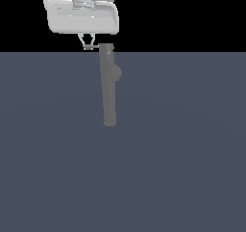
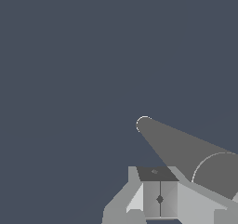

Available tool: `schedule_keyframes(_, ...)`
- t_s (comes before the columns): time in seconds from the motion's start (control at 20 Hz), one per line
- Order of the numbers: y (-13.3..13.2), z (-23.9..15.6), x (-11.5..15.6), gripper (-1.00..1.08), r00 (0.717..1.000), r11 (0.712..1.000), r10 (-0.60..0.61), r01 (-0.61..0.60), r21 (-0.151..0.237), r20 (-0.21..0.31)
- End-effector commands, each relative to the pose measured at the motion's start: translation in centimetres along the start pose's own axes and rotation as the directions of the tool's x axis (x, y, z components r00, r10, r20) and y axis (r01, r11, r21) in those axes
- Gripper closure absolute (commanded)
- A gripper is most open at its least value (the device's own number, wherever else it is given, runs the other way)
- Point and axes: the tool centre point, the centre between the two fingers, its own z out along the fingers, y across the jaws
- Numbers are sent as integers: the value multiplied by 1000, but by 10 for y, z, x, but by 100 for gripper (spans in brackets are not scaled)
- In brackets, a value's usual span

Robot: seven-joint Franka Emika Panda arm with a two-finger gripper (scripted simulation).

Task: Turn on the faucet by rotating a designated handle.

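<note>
One grey faucet (image 1: pixel 109 89) stands upright on the blue-grey desk (image 1: pixel 182 154), its single stubby spout (image 1: pixel 116 73) on the side away from the pincer (image 1: pixel 89 46). One white pincer hangs just beside the faucet's cap (image 1: pixel 106 46), fingers pressed together.

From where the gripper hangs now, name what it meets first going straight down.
The gripper is beside the faucet cap, not over the handle; only bare floor lies below.
</note>
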Motion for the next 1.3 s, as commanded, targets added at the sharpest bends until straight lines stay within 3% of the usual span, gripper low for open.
schedule_keyframes(0.0, -2, 0, -9, 108, 1000, 1000, 0, 0, 0, 2)
schedule_keyframes(0.25, -3, 0, -10, 108, 1000, 1000, 0, 0, 0, -8)
schedule_keyframes(1.05, 18, 0, -60, 108, 1000, 1000, 0, 0, 0, 2)
schedule_keyframes(1.25, 25, 1, -56, 108, 1000, 1000, -6, 6, 0, -6)
